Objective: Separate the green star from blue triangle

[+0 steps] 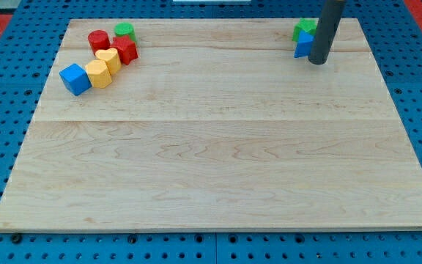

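Observation:
The green star (pixel 303 28) and the blue triangle (pixel 303 45) sit touching each other at the view's top right of the wooden board (pixel 218 147), the green one just above the blue one. The dark rod comes down from the view's top edge, and my tip (pixel 317 61) rests on the board right against the blue triangle's right side. The rod hides the right parts of both blocks.
A cluster sits at the view's top left: a green cylinder (pixel 124 31), a red cylinder (pixel 98 39), a red block (pixel 126 50), a yellow heart (pixel 109 59), a yellow block (pixel 98 74) and a blue cube (pixel 75 78).

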